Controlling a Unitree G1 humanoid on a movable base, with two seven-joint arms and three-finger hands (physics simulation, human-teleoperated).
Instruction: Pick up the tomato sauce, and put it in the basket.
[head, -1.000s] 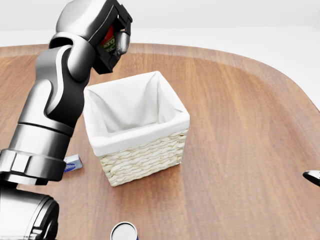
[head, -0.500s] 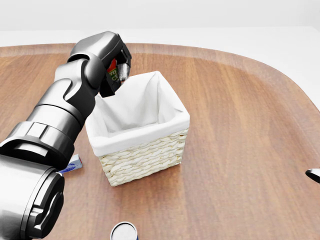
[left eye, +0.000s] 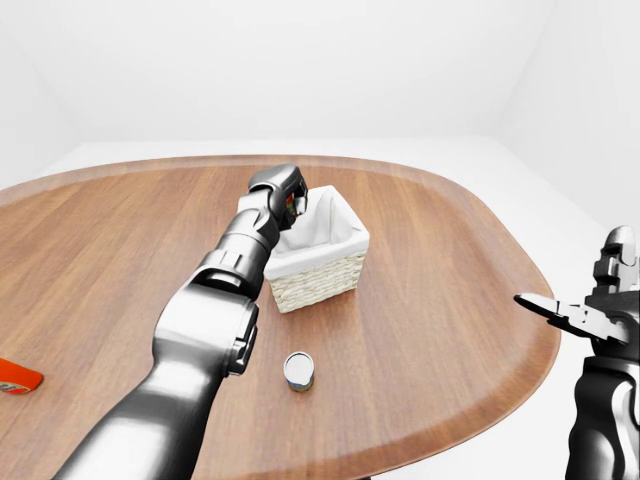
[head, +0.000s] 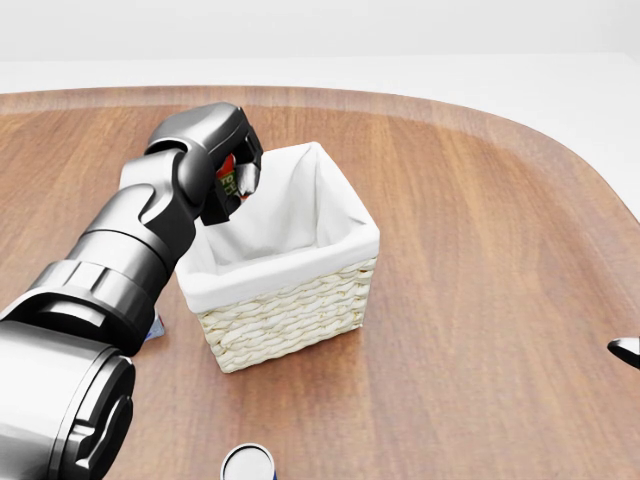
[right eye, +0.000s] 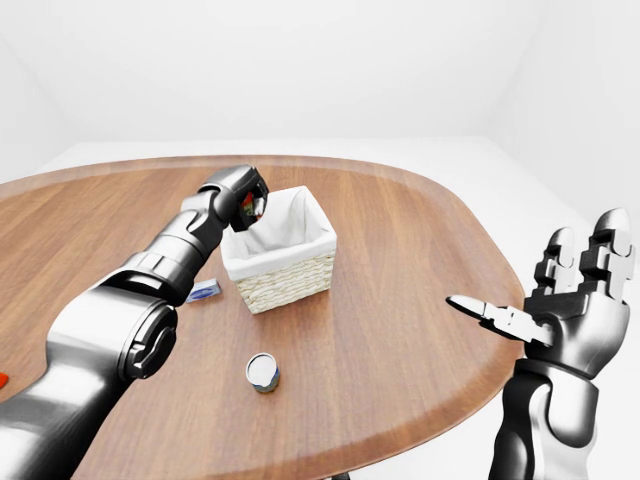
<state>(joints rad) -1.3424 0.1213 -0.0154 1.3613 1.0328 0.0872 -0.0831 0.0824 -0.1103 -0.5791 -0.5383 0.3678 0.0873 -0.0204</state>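
**One hand loaded over the basket, sauce lower than before**

Far left of the left-eye view: a flat red-orange item (left eye: 18, 376) on the table edge, partly cut off by the frame; can't tell what it is.

Left hand (head: 228, 172), upper left of the head view: fingers closed round the tomato sauce (head: 229, 175), of which only a red and green label patch shows between dark fingers. Versus 1.0 s ago the hand has dropped from the top of the frame; it now sits at the basket's upper-left rim, partly over the liner. The arm lies lower across the left of the frame. Camera unchanged; basket and can are in the same spots.

Just below the left forearm, a small blue-and-white packet (right eye: 204, 291) lies flat on the wood, mostly hidden in the head view.

Centre: basket (head: 290, 309), square, pale woven wicker, with white cloth liner folded over the rim. Interior open, only liner visible inside.

Below it, near the bottom edge: upright round can (right eye: 263, 371), metallic rim, pale grey top, well apart from the basket.

Table (head: 480, 250): smooth wood grain, rounded corners, raised lighter edge band. Right half is bare wood.

Far right: right hand (right eye: 560, 300) off the table edge, fingers spread wide, holding nothing.
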